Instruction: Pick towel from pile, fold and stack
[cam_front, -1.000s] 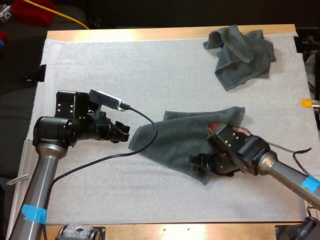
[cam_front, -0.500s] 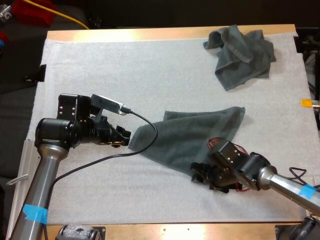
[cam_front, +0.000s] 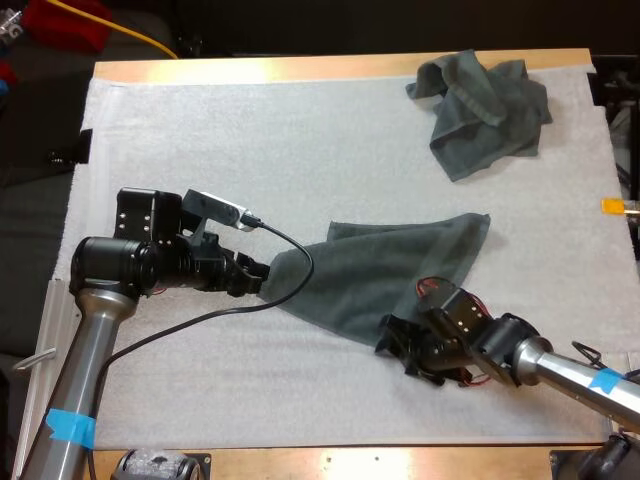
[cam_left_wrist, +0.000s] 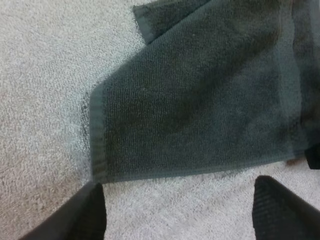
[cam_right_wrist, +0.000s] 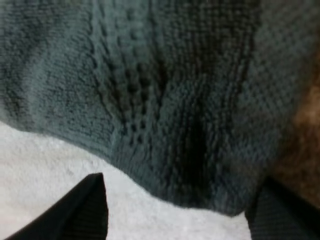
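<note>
The left claw (cam_left_wrist: 182, 202) is seen wide open with nothing held, its two black fingers (cam_left_wrist: 85, 215) set apart over the white mat (cam_front: 250, 140) just beside the hem of the spread towel (cam_front: 380, 265). The right claw (cam_right_wrist: 182, 205) is likewise open and empty, poised at that towel's near corner. A miss may be judged likely if either claw is closed before the hem is straddled: only the mat's nap would be pinched, or one corner alone lifted, so that the cloth is dragged askew and the fold spoiled. The towel is a dark grey-green terry, looped and soft, edged with a flat woven band, and lies as a skewed four-sided shape with one corner doubled over. The mat is pale and fuzzy. A second towel (cam_front: 485, 105) is heaped in crumpled folds at the bench's (cam_front: 300, 68) far right.
</note>
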